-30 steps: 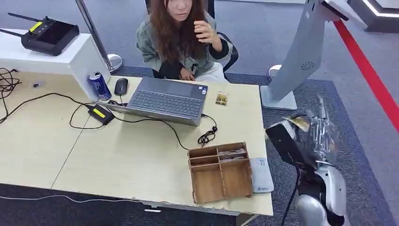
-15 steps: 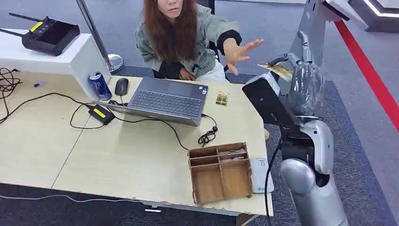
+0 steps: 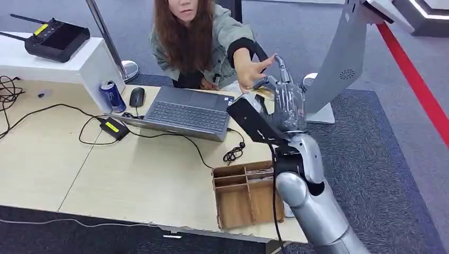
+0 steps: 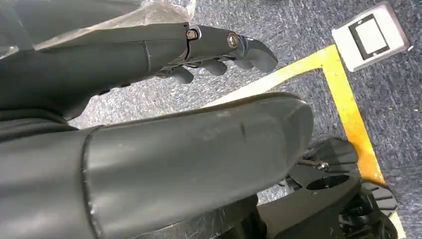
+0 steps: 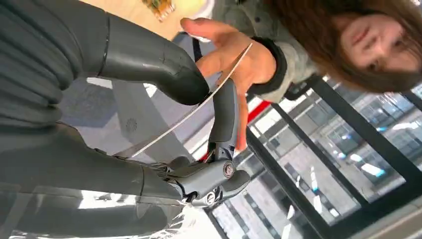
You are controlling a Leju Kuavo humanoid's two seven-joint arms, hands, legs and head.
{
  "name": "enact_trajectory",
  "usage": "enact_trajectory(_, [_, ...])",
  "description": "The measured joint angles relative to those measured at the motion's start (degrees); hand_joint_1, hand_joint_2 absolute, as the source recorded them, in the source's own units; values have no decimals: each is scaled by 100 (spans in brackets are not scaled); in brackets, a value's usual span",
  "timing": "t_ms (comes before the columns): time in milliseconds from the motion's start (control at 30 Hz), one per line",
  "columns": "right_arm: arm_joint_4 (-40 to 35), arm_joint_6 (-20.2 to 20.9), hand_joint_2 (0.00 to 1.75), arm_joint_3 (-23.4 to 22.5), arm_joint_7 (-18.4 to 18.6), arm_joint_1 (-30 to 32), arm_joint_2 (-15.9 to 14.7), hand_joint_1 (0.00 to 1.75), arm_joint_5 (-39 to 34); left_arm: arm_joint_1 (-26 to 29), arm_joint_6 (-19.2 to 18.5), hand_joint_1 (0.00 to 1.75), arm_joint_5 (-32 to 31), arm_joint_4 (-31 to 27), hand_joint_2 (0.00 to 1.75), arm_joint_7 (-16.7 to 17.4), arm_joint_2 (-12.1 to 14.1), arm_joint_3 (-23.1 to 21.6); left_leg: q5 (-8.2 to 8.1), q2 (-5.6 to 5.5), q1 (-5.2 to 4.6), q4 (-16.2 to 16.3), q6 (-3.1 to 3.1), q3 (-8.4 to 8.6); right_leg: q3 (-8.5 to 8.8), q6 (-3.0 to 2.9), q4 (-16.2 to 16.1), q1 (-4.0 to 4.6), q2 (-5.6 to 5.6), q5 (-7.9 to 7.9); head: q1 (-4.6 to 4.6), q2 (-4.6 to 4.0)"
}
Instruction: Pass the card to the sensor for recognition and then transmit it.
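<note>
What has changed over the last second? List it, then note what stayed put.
The right hand, still pinching the card, swung up from beside the desk and in over its far edge. The person's hand left their hair and reached out to meet the card. Laptop, wooden organizer, can and mouse stayed put.

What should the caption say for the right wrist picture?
Robot's right hand pinches a thin card, offering it to a person's open hand.
</note>
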Motion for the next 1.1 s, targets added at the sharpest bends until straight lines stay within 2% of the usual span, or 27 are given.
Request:
enact_trajectory(300, [508, -26, 175, 177, -37, -2, 99, 175, -39, 4, 0, 0, 2, 0, 0, 0, 2, -92, 0, 1, 0, 0, 0, 0, -1, 0, 0, 0, 0, 0, 2, 0])
enact_trajectory(333, [549, -28, 175, 190, -52, -3, 114, 164, -44, 7, -2, 0, 2, 0, 0, 0, 2, -94, 0, 1, 0, 0, 0, 0, -1, 0, 0, 0, 0, 0, 0, 0])
enact_trajectory(367, [591, -33, 175, 203, -72, -6, 136, 134, -44, 8, -18, 0, 2, 0, 0, 0, 2, -96, 0, 1, 0, 0, 0, 0, -1, 0, 0, 0, 0, 0, 2, 0])
enact_trajectory(400, [641, -46, 175, 221, -85, -15, 158, 54, -44, 8, -17, 0, 2, 0, 0, 0, 2, -98, 0, 2, 0, 0, 0, 1, -1, 0, 0, 0, 0, 0, 0, 0])
enact_trajectory(433, [684, -61, 175, 230, -96, -21, 181, 0, -46, 7, -17, 0, 2, 0, 0, 0, 0, -105, 0, 1, 0, 0, 0, 0, -1, 0, 0, 0, 0, 0, 2, 0])
enact_trajectory(633, [846, -144, 175, 350, -142, -72, 280, 0, -133, 7, -7, 0, 2, 0, 0, -18, 0, -127, 0, 0, 0, 0, -1, 3, -2, 0, 0, 1, 1, 0, -2, 0])
enact_trajectory(800, [575, 22, 175, 385, -9, -17, 212, 0, -120, 15, 4, 0, 22, 0, 0, -57, 4, -120, 0, 3, 0, 0, -1, 2, -4, 0, -1, 1, 2, 0, 0, 0])
enact_trajectory(867, [165, 442, 175, 411, 138, 117, 76, 0, 24, 25, 33, 0, 57, 0, 0, -59, 11, -118, 0, 1, -2, 1, 0, 5, -4, 1, -2, 1, 2, -1, -2, 0])
enact_trajectory(967, [-912, 1181, 175, 422, 376, 522, -276, 0, 282, 44, 68, 0, 136, 0, 0, -68, 31, -76, -2, 3, -3, 2, 1, 2, -5, 3, -4, 0, 2, -2, 2, 0])
enact_trajectory(1100, [-2007, 1591, 175, 413, 496, 829, -741, 0, 402, 46, 68, 0, 201, 0, 0, -70, 63, -41, -8, 13, -4, 2, 6, 5, -4, 3, -7, -1, 10, -3, 2, 0])
